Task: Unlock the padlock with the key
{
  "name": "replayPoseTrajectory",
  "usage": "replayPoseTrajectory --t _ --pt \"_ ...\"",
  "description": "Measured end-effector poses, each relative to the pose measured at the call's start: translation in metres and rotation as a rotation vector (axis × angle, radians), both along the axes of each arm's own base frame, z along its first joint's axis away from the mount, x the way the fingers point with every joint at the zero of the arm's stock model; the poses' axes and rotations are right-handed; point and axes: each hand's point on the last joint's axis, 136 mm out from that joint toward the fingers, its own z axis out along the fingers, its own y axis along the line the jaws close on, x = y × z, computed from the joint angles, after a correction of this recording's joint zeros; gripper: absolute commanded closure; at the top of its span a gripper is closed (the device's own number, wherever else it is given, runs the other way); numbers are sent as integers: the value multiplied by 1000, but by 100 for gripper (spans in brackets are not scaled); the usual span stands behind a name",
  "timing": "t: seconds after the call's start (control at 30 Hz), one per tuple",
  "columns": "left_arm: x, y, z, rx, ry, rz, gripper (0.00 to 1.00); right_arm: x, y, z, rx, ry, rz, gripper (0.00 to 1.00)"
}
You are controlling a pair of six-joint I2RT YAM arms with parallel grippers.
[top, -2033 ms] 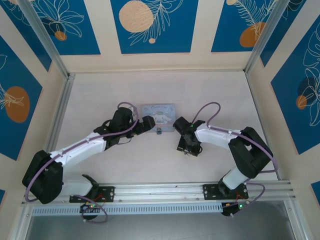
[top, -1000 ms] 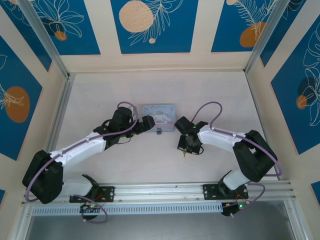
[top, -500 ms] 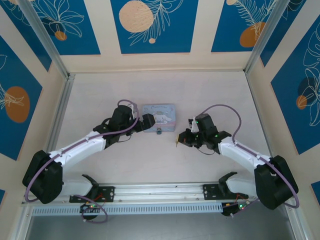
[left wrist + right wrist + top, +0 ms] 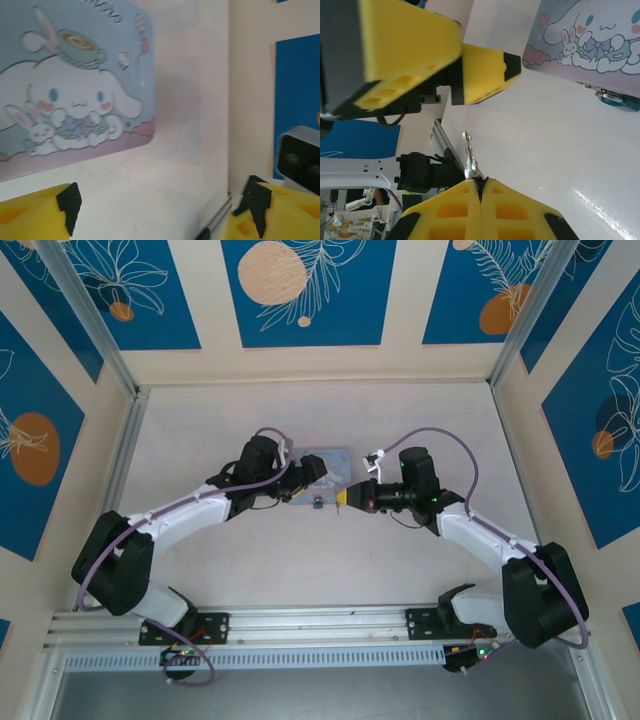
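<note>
The padlock is a tiny blue body lying on the table just in front of the pale blue cartoon tin. In the right wrist view the padlock lies at the tin's lower edge. My right gripper points left, just right of the padlock, shut on the key, whose silvery blade sticks out past the fingertips. My left gripper hovers over the tin's left part, just left of the padlock. Its jaws stand wide open with nothing between them.
The left gripper's yellow fingers sit close in front of the key's tip. The tin's lid lies under the left wrist. An aluminium rail runs along the near table edge, and patterned walls close in the other sides.
My right arm has swung round so its gripper now points left at the padlock, the key still in it. My left gripper has shifted right over the tin, jaws slightly narrower.
</note>
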Motion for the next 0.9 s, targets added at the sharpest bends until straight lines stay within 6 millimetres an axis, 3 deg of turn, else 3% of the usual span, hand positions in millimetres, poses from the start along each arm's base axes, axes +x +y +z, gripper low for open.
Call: replayPoseTrajectory --t 0.13,0.43,0.9 --pt "3 -9 12 -41 -20 -26 28 3 3 -4 -1 12 11 100" --pt "-3 -20 0 -55 10 -85 51 6 7 -7 -3 28 23 100" --pt "-12 -33 8 -92 -18 -143 62 7 9 -7 -4 22 29 100"
